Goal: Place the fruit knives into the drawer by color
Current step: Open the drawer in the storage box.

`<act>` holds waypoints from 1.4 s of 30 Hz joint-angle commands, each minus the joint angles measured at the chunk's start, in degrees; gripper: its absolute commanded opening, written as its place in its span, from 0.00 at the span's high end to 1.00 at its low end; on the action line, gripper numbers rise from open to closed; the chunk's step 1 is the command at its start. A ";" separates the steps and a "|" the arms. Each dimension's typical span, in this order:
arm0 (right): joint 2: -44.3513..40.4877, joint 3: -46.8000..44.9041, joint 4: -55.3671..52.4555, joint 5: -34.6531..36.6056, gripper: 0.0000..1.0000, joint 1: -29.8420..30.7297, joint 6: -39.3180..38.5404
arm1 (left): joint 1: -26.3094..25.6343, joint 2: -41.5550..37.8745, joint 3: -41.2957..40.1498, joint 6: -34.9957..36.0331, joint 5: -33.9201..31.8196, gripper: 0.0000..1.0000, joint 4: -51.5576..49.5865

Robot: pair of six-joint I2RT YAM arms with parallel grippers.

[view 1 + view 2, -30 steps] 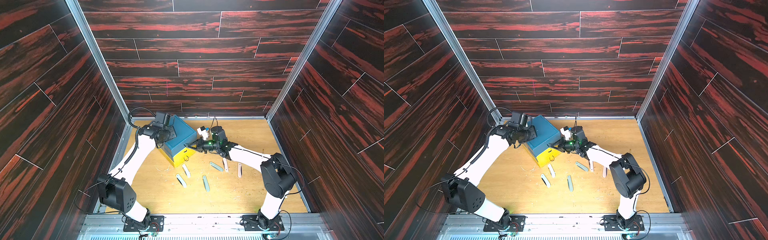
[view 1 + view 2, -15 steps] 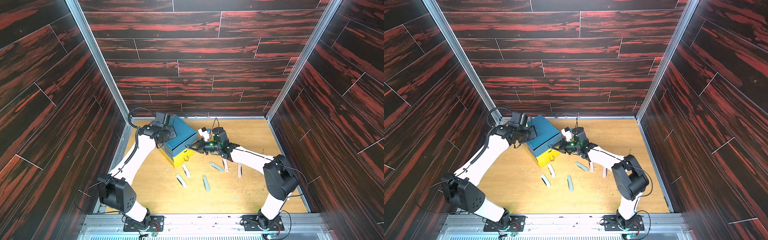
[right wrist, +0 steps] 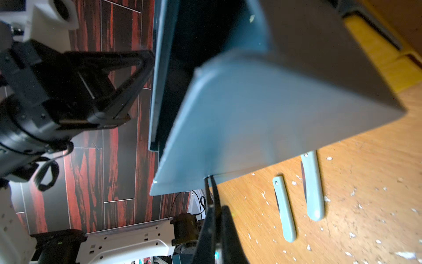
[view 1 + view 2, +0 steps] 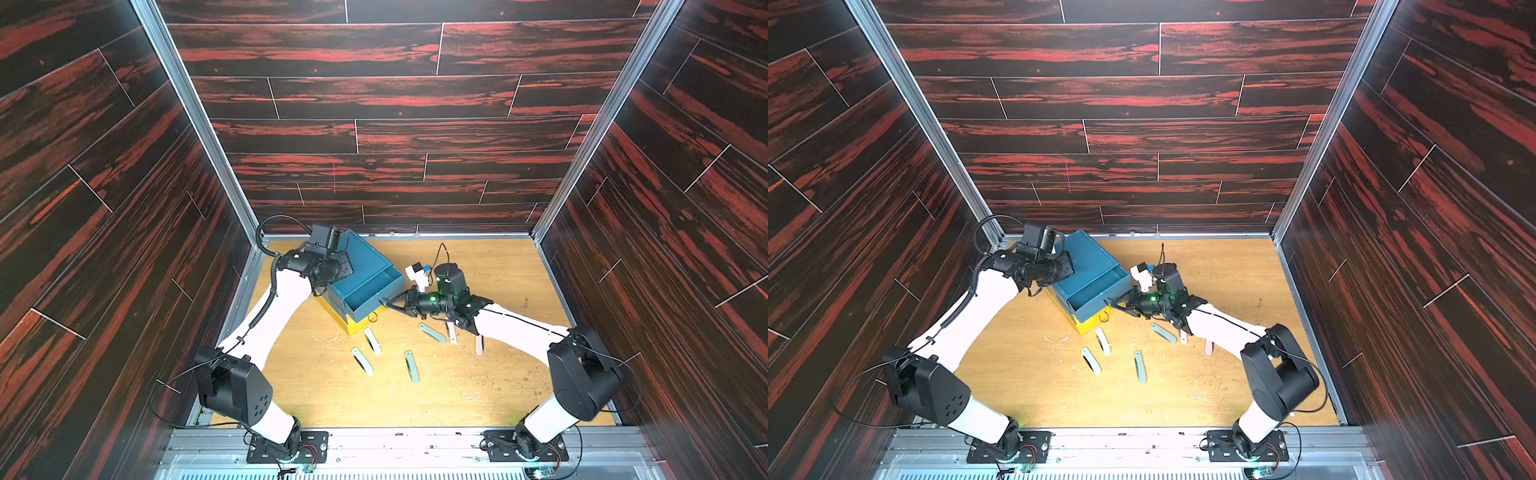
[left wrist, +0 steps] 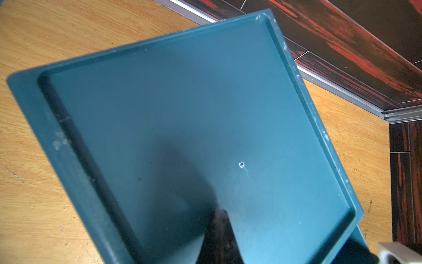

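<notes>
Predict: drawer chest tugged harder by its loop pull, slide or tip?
Likely light: the drawer chest looks thin plastic on a smooth table, so it could slide; the left gripper on its top seems to brace it. With the teal drawer out, it might tip.

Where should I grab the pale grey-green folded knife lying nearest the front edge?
Pinch the grey-green knife across its slim middle, jaws on the long sides, coming straight down: it lies flat on the wooden table, touching nothing else.

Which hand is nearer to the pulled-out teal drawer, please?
Right. The right hand is shut on the teal drawer's loop pull; the left hand rests on the chest top behind it.
</notes>
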 commanded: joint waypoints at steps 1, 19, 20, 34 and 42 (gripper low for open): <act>-2.23 -1.71 -1.55 -0.05 1.00 0.73 -1.24 | -0.26 1.24 -1.48 -0.37 -0.13 1.00 -4.17; -6.94 -6.07 -3.97 1.33 1.00 0.79 -1.58 | -0.26 0.60 -2.45 -0.91 -0.31 1.00 -3.82; -7.12 -6.30 -3.97 1.42 1.00 0.84 -1.58 | -0.26 0.54 -2.55 -0.91 -0.43 1.00 -3.86; -8.45 -5.35 -7.04 3.45 0.83 0.87 -3.12 | -0.24 0.57 -2.66 -1.03 -0.39 1.00 -3.53; -11.49 -4.08 -13.18 6.15 0.69 1.11 -5.95 | -0.26 0.74 -2.45 -1.50 -0.06 1.00 -2.84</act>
